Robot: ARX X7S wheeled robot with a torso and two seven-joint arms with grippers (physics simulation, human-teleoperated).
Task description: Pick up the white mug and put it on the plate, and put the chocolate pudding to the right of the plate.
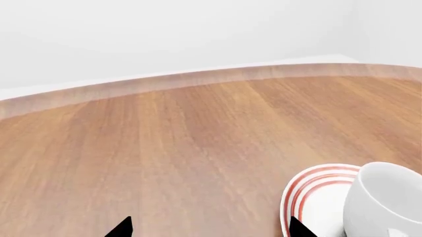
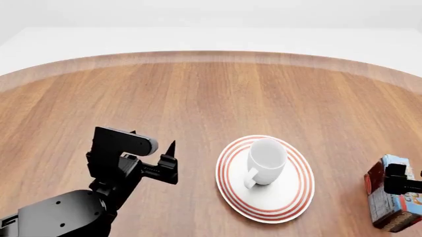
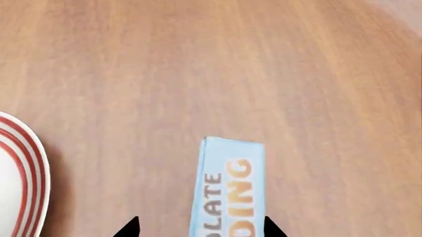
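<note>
The white mug (image 2: 265, 159) stands upright on the red-ringed plate (image 2: 290, 200), handle toward me; both also show in the left wrist view, the mug (image 1: 382, 202) and the plate (image 1: 310, 190). My left gripper (image 2: 170, 162) is open and empty, just left of the plate; in its wrist view (image 1: 211, 229) one fingertip (image 1: 300, 228) is at the plate's rim. The chocolate pudding (image 2: 396, 210) stands on the table right of the plate. My right gripper (image 2: 396, 185) is at its top; in its wrist view (image 3: 201, 228) the jaws straddle the light-blue box (image 3: 228, 190), with a gap on one side.
The round wooden table (image 2: 197, 98) stretches away behind the plate, its curved far edge (image 2: 211, 55) against a white floor. The plate's rim (image 3: 26, 163) shows at the edge of the right wrist view. No other objects are in view.
</note>
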